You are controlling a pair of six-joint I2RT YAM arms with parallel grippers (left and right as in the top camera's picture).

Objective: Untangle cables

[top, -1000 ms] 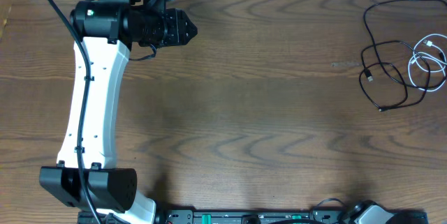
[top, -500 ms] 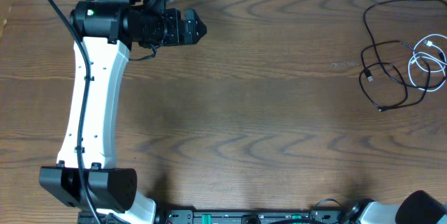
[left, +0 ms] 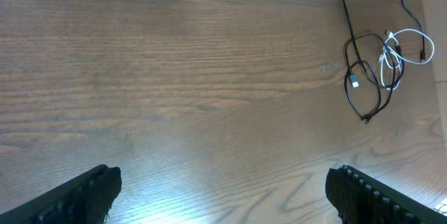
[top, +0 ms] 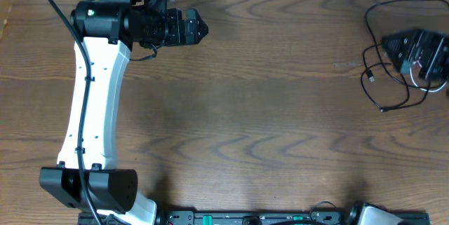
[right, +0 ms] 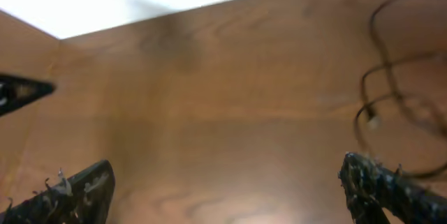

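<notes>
Two cords make up the job, knotted together in one small heap on the table. From overhead, the right gripper hangs directly above the black cable's loops and hides nearly all of the white one. The left gripper sits well apart from the black cable, across bare wood.

In the left wrist view, that gripper's fingers are spread wide with nothing between them. The white cable crosses the black cable on its right side, and the two are interlaced.

The right wrist view is blurred. The right gripper is likewise parted and empty, with the black cable just beyond its right-hand finger.

The risk, I judge, is a blind pinch. Closing over the crossing could trap both cords at once and draw the knot tighter. It could also drag the heap off the table edge, which runs just past the black cable.
</notes>
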